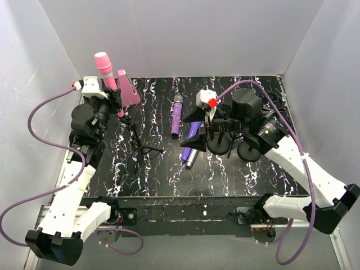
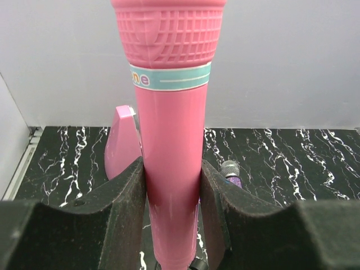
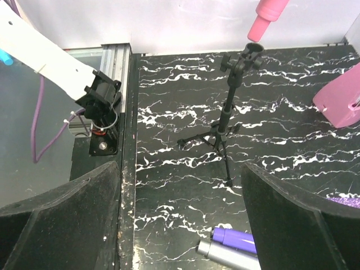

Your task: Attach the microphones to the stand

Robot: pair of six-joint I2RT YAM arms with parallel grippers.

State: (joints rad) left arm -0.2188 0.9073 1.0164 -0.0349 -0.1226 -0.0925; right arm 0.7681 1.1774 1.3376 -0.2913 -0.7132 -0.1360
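Observation:
My left gripper [image 1: 108, 90] is shut on the plain pink microphone [image 1: 104, 66] and holds it upright, head up, at the far left; its pads [image 2: 126, 208] squeeze the pink body [image 2: 171, 140]. In the right wrist view the pink microphone's lower end [image 3: 264, 17] hangs just above the clip of the black tripod stand [image 3: 228, 112], which also shows in the top view [image 1: 138, 140]. The glittery purple microphone [image 1: 177, 115], the plain purple one [image 1: 193, 130] and the silver-grey one [image 1: 190, 157] lie on the mat. My right gripper [image 1: 197, 132] is open and empty over the purple [image 3: 236, 239] and silver-grey [image 3: 225, 256] ones.
The pink wedge block [image 1: 128, 89] stands at the back left, beside the stand, and shows in the left wrist view [image 2: 121, 140]. Black round-based objects [image 1: 250, 152] sit under my right arm. White walls close in the black marbled mat [image 1: 157, 174].

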